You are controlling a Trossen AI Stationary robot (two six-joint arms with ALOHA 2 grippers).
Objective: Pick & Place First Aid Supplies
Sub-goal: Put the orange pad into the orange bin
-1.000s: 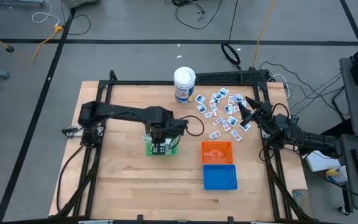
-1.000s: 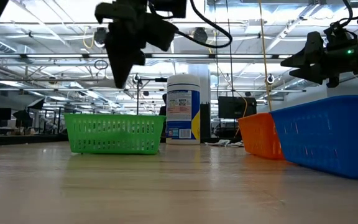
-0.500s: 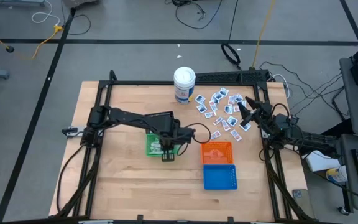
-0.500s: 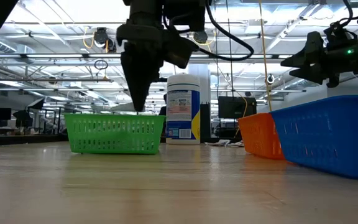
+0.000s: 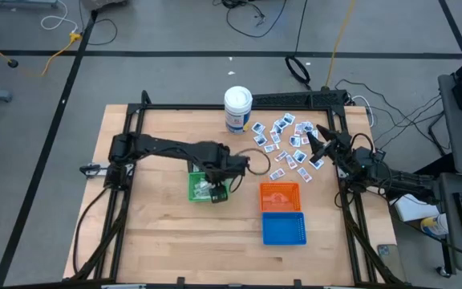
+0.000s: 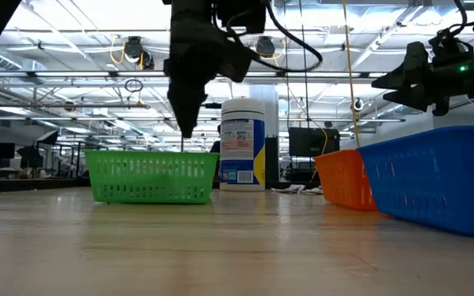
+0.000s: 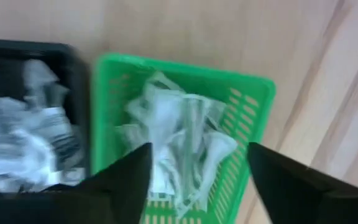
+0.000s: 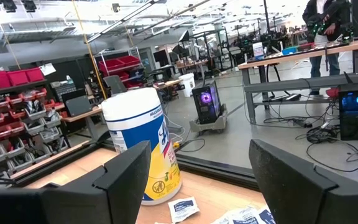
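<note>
Two end effectors sit spread: left end effector [image 7: 194,180] over the green basket [image 7: 250,124], drop looks done, so next grab packets [image 5: 287,144] near the counter's far edge.

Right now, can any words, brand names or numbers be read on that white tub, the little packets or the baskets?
None can be read.
White canister: blue and yellow label with print and a round symbol, too blurred to read.
First aid packets: blue print, too small to read.
Green basket, orange basket, blue basket: no lettering seen.
</note>
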